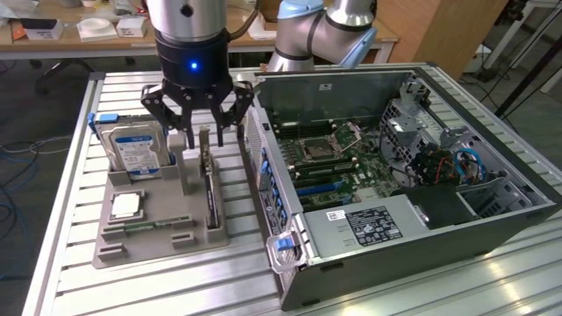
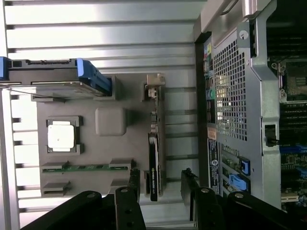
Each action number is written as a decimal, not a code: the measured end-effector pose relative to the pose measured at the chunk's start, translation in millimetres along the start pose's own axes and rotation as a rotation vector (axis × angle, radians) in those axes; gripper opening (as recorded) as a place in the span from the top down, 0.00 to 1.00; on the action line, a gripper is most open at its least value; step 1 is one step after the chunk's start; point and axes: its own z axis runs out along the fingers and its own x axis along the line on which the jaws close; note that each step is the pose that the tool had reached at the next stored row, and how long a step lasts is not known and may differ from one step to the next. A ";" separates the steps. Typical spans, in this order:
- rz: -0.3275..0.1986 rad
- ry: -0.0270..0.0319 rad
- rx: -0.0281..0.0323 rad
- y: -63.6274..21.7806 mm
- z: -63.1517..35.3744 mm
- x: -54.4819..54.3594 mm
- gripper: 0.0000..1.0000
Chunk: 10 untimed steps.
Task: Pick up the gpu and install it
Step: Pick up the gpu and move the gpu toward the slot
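The fingers (image 2: pixel 190 189) were spread wide, one on either side of the gpu (image 1: pixel 210 197), which stood on edge in the grey holder (image 1: pixel 158 247) on the surface (image 1: pixel 131 289).

Nothing reads clearly from where I stand. The hard drive (image 1: pixel 131 153), at nine o'clock from the computer case (image 1: pixel 422 263), wears a blue-and-white label, its print too fine to make out. Toward six o'clock inside the case, the power supply label (image 1: pixel 373 224) and the white barcode sticker (image 1: pixel 335 215) beside it are equally illegible. The gpu (image 2: pixel 153 158) shows tiny white lettering, unreadable.
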 end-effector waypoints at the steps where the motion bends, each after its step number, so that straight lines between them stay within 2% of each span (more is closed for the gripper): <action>1: 0.000 0.0000 0.0001 -0.4 1.1 0.0 0.53; 10: 0.000 -0.0001 0.0000 -3.5 10.7 0.0 0.53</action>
